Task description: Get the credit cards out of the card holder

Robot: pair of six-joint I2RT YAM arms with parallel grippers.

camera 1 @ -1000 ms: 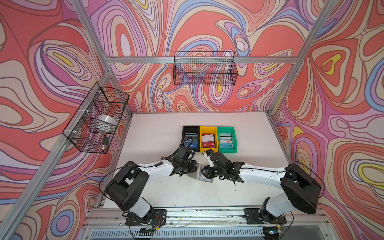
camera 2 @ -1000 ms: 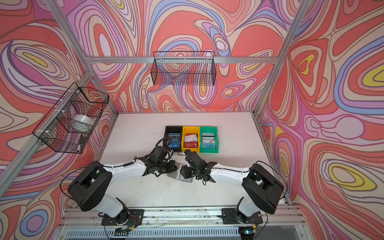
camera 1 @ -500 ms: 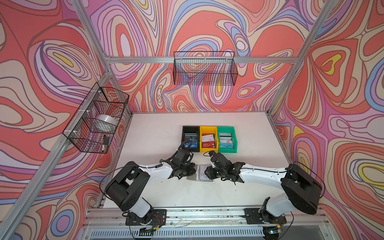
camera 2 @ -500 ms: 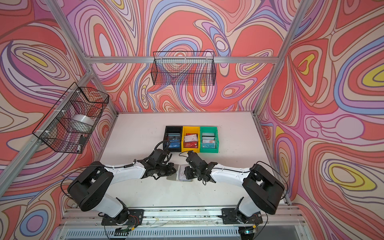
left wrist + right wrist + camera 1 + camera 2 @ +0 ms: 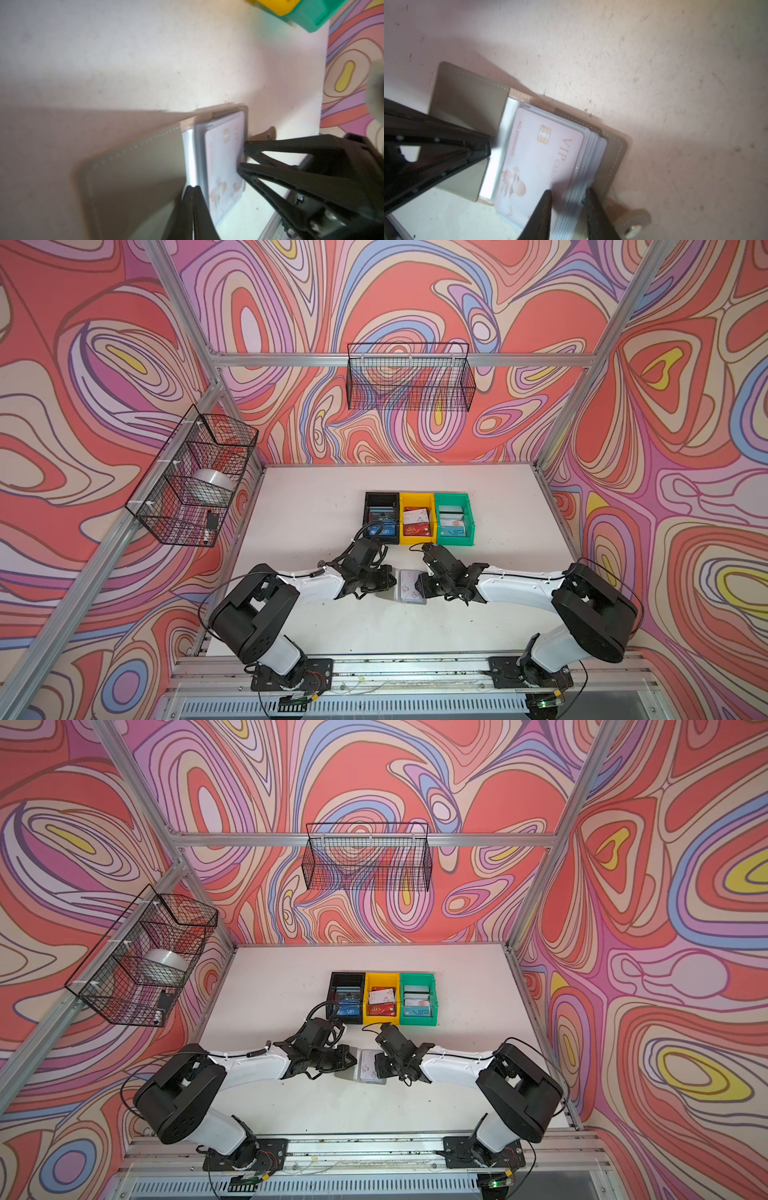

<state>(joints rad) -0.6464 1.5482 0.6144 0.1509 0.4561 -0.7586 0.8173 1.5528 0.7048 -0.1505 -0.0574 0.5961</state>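
With the left gripper (image 5: 193, 188) pressing shut at the fold of the card holder (image 5: 612, 158), lying open on the table (image 5: 654, 62), the right gripper (image 5: 568, 190) is narrowing its 2 parted jaws around the edge of the sleeved credit cards (image 5: 542, 158) (a pull looks near).

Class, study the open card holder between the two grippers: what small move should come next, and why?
Probably close the right gripper on the edge of the top credit card, then draw it out. The card holder lies open, the left gripper is shut at its fold, and the right jaws stand apart astride the card edges.
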